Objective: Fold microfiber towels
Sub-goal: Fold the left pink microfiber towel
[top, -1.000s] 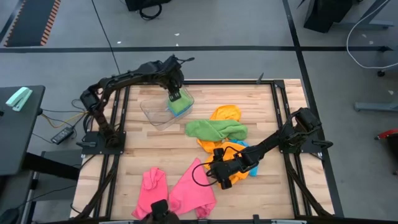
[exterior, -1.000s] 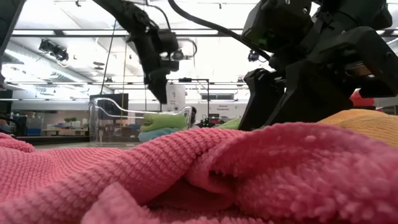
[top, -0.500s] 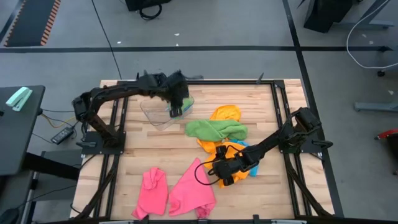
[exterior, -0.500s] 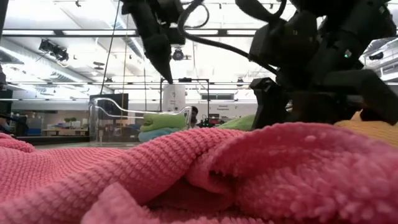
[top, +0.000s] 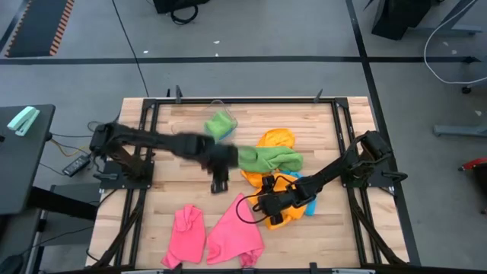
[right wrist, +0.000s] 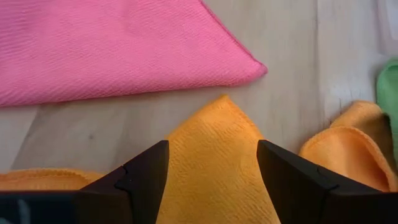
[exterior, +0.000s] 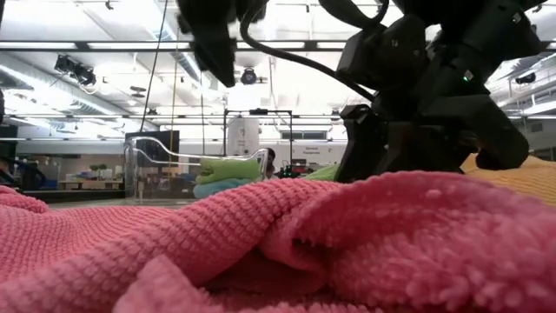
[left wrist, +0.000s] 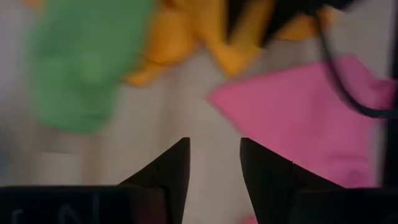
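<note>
Loose microfiber towels lie on the wooden table: a green one [top: 266, 158], two orange ones [top: 275, 138] [top: 288, 199] and two pink ones [top: 186, 232] [top: 236, 236]. A folded green towel [top: 221, 124] lies in the clear tub [exterior: 143, 169] on a folded blue one [exterior: 217, 188]. My left gripper [top: 219, 183] [left wrist: 214, 158] hangs open above bare wood near the table's middle, between the green and pink towels, and holds nothing. My right gripper [top: 262, 207] [right wrist: 211, 155] is open and low, its fingers on either side of an orange towel's pointed corner [right wrist: 214, 124]. My right gripper comes slanting down from the table's right, fingers spread to either side of the orange towel's corner [right wrist: 214, 124], which lies flat on the wood. Whether the fingertips touch the cloth I cannot tell.
A blue cloth [top: 308, 204] peeks out under the near orange towel. The pink towel's edge [right wrist: 186, 68] lies just beyond the right gripper. Black frame rails run along the table's edges [top: 144, 152]. Bare wood shows at the near left and far right.
My left gripper has swung quickly from over the tub at the far left toward the table's middle and near side, staying well above the wood, and carries nothing. The folded green towel stays in the tub. My right gripper has kept its place at the orange towel.
</note>
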Robot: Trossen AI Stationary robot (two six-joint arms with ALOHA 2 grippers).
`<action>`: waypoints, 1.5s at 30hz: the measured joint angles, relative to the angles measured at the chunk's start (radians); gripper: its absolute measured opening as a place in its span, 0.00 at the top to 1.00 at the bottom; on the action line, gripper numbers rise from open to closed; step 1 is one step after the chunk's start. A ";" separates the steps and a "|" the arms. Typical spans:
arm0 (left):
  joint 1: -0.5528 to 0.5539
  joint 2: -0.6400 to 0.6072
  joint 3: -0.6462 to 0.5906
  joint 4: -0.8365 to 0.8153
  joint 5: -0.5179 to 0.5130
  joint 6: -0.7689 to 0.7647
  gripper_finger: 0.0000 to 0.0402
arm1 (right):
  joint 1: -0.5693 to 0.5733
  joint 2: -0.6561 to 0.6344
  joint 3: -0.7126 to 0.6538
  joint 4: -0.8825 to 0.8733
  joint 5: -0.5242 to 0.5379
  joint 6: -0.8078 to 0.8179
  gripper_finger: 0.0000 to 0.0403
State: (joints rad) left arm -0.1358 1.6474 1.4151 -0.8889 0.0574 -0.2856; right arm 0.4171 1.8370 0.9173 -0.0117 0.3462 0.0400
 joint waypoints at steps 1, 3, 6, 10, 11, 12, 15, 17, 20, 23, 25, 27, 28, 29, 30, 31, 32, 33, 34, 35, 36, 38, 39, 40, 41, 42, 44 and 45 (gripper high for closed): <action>-0.041 0.008 0.000 -0.003 0.002 -0.038 0.63 | 0.004 0.000 0.000 0.000 0.000 -0.009 0.37; -0.118 0.026 0.000 0.008 0.002 -0.088 0.63 | 0.009 0.000 0.000 0.002 0.000 -0.026 0.37; -0.222 0.060 0.000 0.033 -0.003 -0.125 0.64 | 0.014 0.000 0.003 0.002 -0.002 -0.051 0.37; -0.332 0.115 0.000 0.099 -0.078 -0.253 0.66 | 0.023 0.000 0.005 0.012 -0.039 -0.059 0.37; -0.349 0.130 0.000 0.113 -0.089 -0.303 0.67 | 0.025 0.000 0.005 0.017 -0.055 -0.055 0.37; -0.364 0.148 0.000 0.116 -0.087 -0.347 0.68 | 0.026 0.000 0.005 0.023 -0.066 -0.051 0.37; -0.400 0.210 0.009 0.112 -0.071 -0.445 0.70 | 0.026 0.000 0.005 0.045 -0.101 -0.038 0.37; -0.424 0.261 0.053 0.096 -0.069 -0.455 0.72 | 0.025 0.000 0.005 0.063 -0.108 -0.028 0.37; -0.444 0.341 0.174 -0.011 -0.068 -0.460 0.74 | 0.025 0.000 0.005 0.086 -0.112 -0.010 0.37; -0.457 0.417 0.305 -0.212 -0.065 -0.503 0.76 | 0.027 0.000 0.005 0.089 -0.117 0.006 0.37; -0.463 0.447 0.368 -0.318 -0.063 -0.550 0.76 | 0.035 0.000 0.005 0.084 -0.119 0.009 0.37; -0.473 0.460 0.394 -0.367 -0.061 -0.613 0.76 | 0.050 0.000 0.005 0.080 -0.120 0.009 0.37; -0.480 0.462 0.393 -0.374 -0.061 -0.647 0.75 | 0.059 0.000 0.005 0.080 -0.121 0.009 0.37; -0.487 0.462 0.393 -0.379 -0.061 -0.680 0.75 | 0.067 0.000 0.005 0.081 -0.123 0.009 0.37; -0.494 0.463 0.393 -0.386 -0.060 -0.706 0.74 | 0.075 0.000 0.005 0.082 -0.123 0.009 0.37; -0.502 0.463 0.393 -0.396 -0.060 -0.732 0.73 | 0.083 0.000 0.005 0.083 -0.123 0.008 0.37; -0.509 0.462 0.393 -0.412 -0.060 -0.760 0.71 | 0.088 0.000 0.005 0.085 -0.123 0.006 0.37; -0.515 0.462 0.393 -0.436 -0.059 -0.789 0.70 | 0.094 0.000 0.005 0.089 -0.122 0.004 0.37; -0.523 0.463 0.393 -0.470 -0.059 -0.814 0.69 | 0.099 0.000 0.005 0.095 -0.122 0.004 0.37; -0.530 0.462 0.391 -0.501 -0.061 -0.834 0.68 | 0.104 0.000 0.005 0.099 -0.122 0.004 0.37; -0.536 0.462 0.382 -0.519 -0.063 -0.852 0.67 | 0.108 0.000 0.005 0.101 -0.122 0.001 0.37; -0.548 0.462 0.352 -0.537 -0.062 -0.889 0.64 | 0.116 0.000 0.005 0.108 -0.122 0.001 0.37; -0.554 0.462 0.336 -0.549 -0.062 -0.903 0.63 | 0.117 0.000 0.005 0.111 -0.122 -0.005 0.37; -0.559 0.462 0.320 -0.551 -0.060 -0.908 0.62 | 0.118 0.000 0.005 0.112 -0.123 -0.013 0.37; -0.561 0.462 0.303 -0.546 -0.053 -0.912 0.62 | 0.119 0.000 0.005 0.112 -0.123 -0.019 0.37; -0.565 0.462 0.287 -0.543 -0.044 -0.919 0.61 | 0.119 0.000 0.005 0.112 -0.125 -0.021 0.37; -0.565 0.462 0.255 -0.545 -0.029 -0.947 0.59 | 0.118 0.000 0.005 0.113 -0.127 -0.022 0.37; -0.565 0.462 0.240 -0.545 -0.019 -0.970 0.58 | 0.118 0.000 0.005 0.115 -0.128 -0.022 0.37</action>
State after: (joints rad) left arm -0.7005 2.1098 1.6546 -1.4337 0.0380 -1.2558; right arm 0.5350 1.8370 0.9226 0.1036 0.2183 0.0184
